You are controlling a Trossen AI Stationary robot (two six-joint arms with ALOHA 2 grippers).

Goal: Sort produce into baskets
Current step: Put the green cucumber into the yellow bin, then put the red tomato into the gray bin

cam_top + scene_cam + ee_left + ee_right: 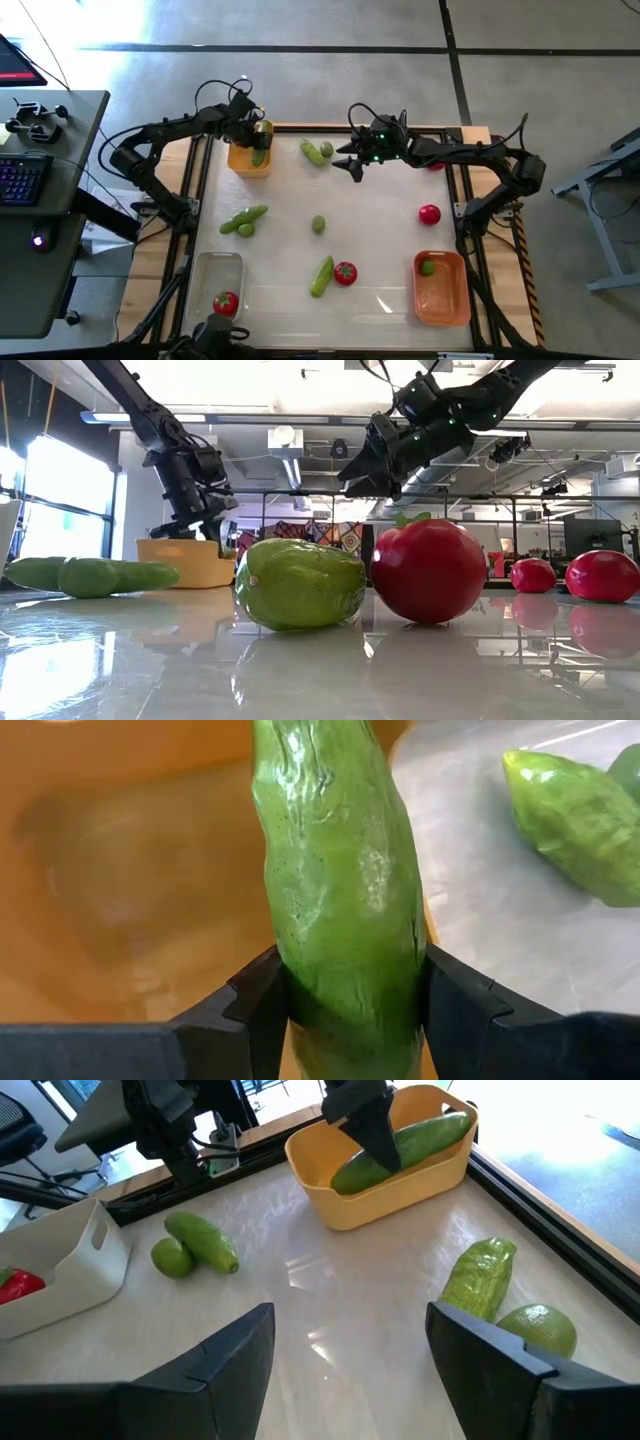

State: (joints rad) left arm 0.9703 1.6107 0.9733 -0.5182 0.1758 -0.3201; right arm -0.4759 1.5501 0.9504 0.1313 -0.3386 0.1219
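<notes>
Glossy white worktop [320, 670] mirroring the produce, edged in pale wood. A waxy, pitted green cucumber [340, 890] sits between matt black plastic fingers [250, 1010]. Smooth yellow-orange plastic basket [400, 1180]. A shiny red tomato [430, 570] beside a wrinkled, glossy green cucumber piece [300, 582]

I'm over the glossy white counter [380, 250]: yellow-orange plastic bin [245, 160] far left, white bin [205, 280] near left, darker orange bin [440, 290] near right, with green cucumbers [321, 276], limes [318, 225] and red tomatoes [429, 213] scattered between.
</notes>
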